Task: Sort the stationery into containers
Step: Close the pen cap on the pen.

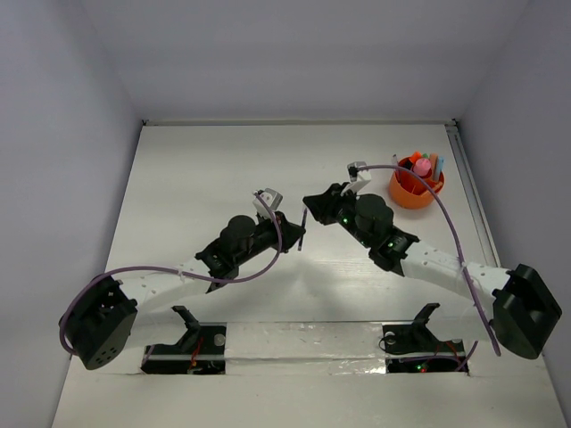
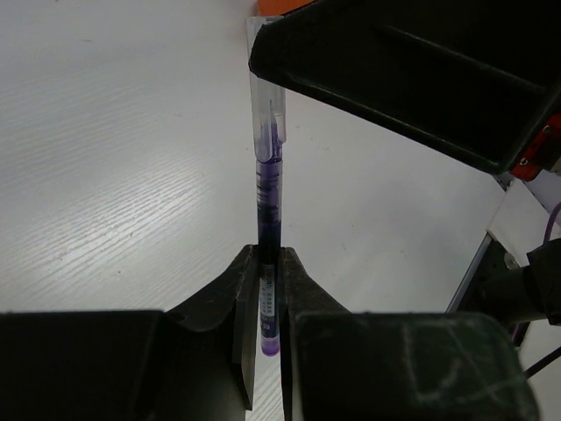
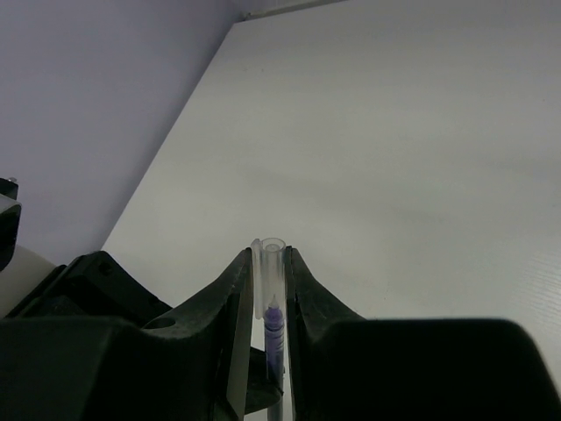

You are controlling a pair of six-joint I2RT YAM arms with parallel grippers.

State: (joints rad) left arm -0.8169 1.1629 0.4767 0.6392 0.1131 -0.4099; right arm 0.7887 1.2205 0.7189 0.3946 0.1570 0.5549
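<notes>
Both arms are on one item here. The left gripper (image 2: 267,260) is clamped tight on the lower barrel of a thin purple pen (image 2: 268,197), one black finger (image 2: 244,289) pressed against each side. The pen runs straight out from those fingers towards the right gripper (image 3: 268,257), and that one is pinched onto the pen's other end. Its two pads squeeze the clear cap (image 3: 270,252), with the purple tip showing inside it.

From overhead, the pen is a short dark line bridging the two grippers mid-table. That puts it well to the left of the orange holder (image 1: 406,194) and a little nearer the arm bases than the holder is. It hangs clear of the white table (image 1: 196,178).

The holder stands near the table's far right corner, apart from both grippers. A few pieces of stationery already stand upright inside it: one pink (image 1: 422,167), one orange (image 1: 433,161), one light blue (image 1: 440,168).
</notes>
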